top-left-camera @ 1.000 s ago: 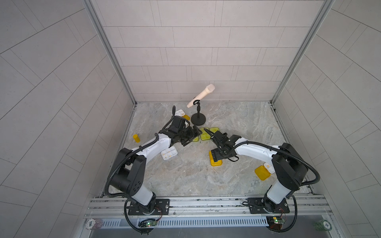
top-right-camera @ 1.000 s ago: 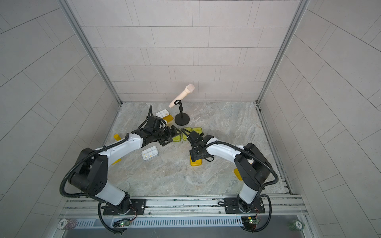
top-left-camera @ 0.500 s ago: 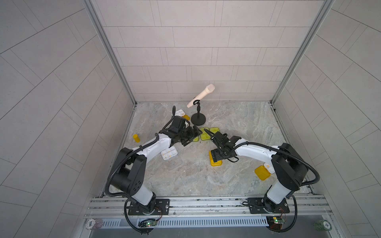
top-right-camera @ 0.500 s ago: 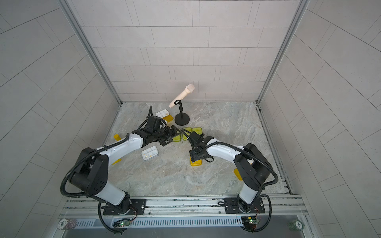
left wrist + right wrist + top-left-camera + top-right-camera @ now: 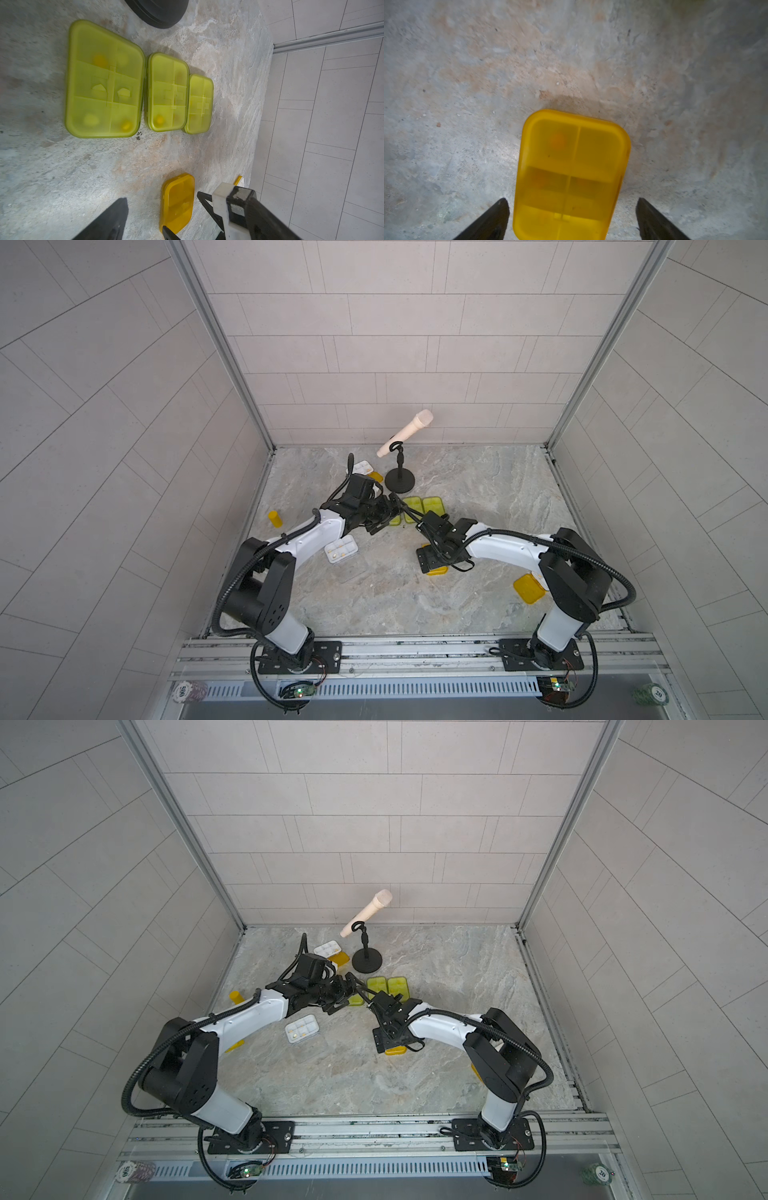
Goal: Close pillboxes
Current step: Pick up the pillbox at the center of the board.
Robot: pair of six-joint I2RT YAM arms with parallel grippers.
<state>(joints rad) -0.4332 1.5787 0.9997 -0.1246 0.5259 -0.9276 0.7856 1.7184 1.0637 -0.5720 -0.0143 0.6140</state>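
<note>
I have three lime green pillboxes [image 5: 168, 93] lying shut and flat, side by side in a row mid-table [image 5: 478, 489], pills dim through their lids. An orange-yellow pillbox [image 5: 571, 172] lies shut and flat just in front of that row. A second orange-yellow pillbox [image 5: 528, 589] sits near the right edge, partly hidden, but I can tell it is open. Two more I see open: a clear-lidded pillbox [image 5: 340, 549] left of centre, white tray up, lid folded flat beside it, and a rear pillbox [image 5: 327, 948], its orange lid laid open, near the back wall.
</note>
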